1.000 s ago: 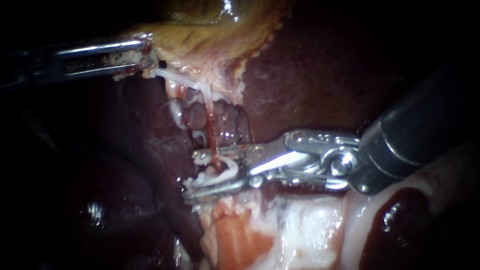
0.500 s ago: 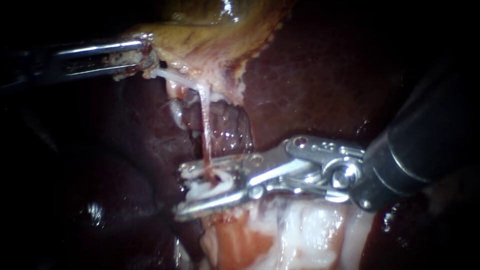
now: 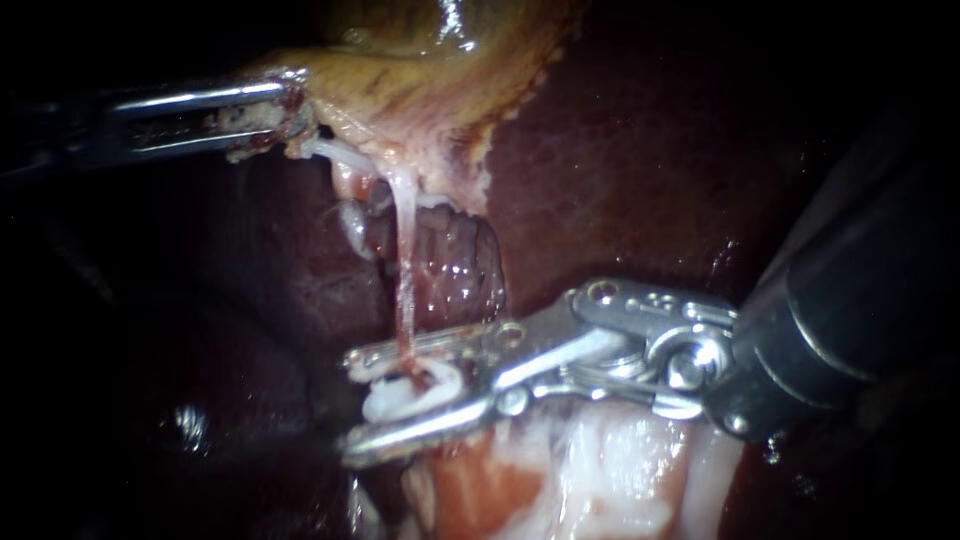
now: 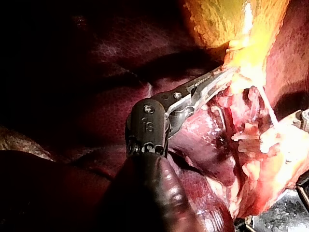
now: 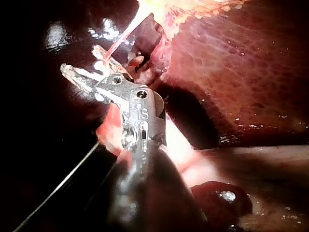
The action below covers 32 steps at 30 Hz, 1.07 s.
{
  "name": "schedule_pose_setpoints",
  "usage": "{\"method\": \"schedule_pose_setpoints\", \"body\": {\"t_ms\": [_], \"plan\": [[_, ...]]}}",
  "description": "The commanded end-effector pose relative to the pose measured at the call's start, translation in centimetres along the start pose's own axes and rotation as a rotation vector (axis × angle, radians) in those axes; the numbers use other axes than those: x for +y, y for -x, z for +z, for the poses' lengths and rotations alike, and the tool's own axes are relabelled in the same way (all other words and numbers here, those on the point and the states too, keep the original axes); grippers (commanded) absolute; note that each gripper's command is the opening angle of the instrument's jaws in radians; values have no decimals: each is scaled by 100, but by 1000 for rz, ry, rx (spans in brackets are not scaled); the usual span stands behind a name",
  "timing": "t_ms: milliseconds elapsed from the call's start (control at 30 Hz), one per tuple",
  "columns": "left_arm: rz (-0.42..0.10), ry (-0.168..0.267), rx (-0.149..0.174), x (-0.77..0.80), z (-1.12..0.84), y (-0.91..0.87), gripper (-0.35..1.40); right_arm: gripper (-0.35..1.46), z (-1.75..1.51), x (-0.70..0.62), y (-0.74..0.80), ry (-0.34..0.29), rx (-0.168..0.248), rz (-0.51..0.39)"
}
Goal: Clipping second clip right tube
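Your right instrument (image 3: 352, 405) reaches in from the right of the endoscope view. Its two slim, bright metal jaws stand apart, one above and one below the lower end of the tube (image 3: 404, 270). The tube is a thin, taut, pinkish-white strand that runs down from the gallbladder (image 3: 420, 70) into the gap between those jaws. A lumpy white clip (image 3: 410, 390) sits in that gap, around the foot of the tube. Your left instrument (image 3: 285, 118) has its jaws closed on the wrinkled, yellow-tan edge of the gallbladder. The smooth, dark maroon liver (image 3: 640, 150) lies behind, and wet, pale pink-white tissue (image 3: 600, 470) lies under the right instrument.

From the left wrist camera, your left instrument's long serrated jaws (image 4: 219, 77) are clamped on the glossy yellow rim of the gallbladder (image 4: 227, 19). Ahead of and beside them, the tube (image 4: 268, 108) shows as a fine white thread above ragged red tissue.

From the right wrist camera, your right instrument (image 5: 79, 75) shows its jaws parted, with bits of the white clip (image 5: 99, 63) between them. The tube (image 5: 120, 41) rises as a pink thread from the jaws toward the gallbladder's edge. The mottled liver (image 5: 231, 63) lies beside it.
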Motion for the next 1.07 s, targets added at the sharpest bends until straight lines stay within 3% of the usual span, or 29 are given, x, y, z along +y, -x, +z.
{"method": "schedule_pose_setpoints", "body": {"t_ms": [33, 300, 533, 700, 1067], "plan": [[0, 0, 0, 0, 0, 0, -35, 30, -2, 1, 0, 1, 1, -1], [0, 0, 0, 0, 1, 0, -35, -11, -9, 2, -1, -2, 1, 1], [0, 0, 0, 0, 1, 0, -35, -35, -10, 3, 0, -3, 1, 48], [0, 0, 0, 0, 1, 0, -35, -35, -16, 4, -1, 15, -33, 98], [0, -1, 0, 0, 2, 0, -35, -35, -18, 8, 0, 17, -32, 98]]}}
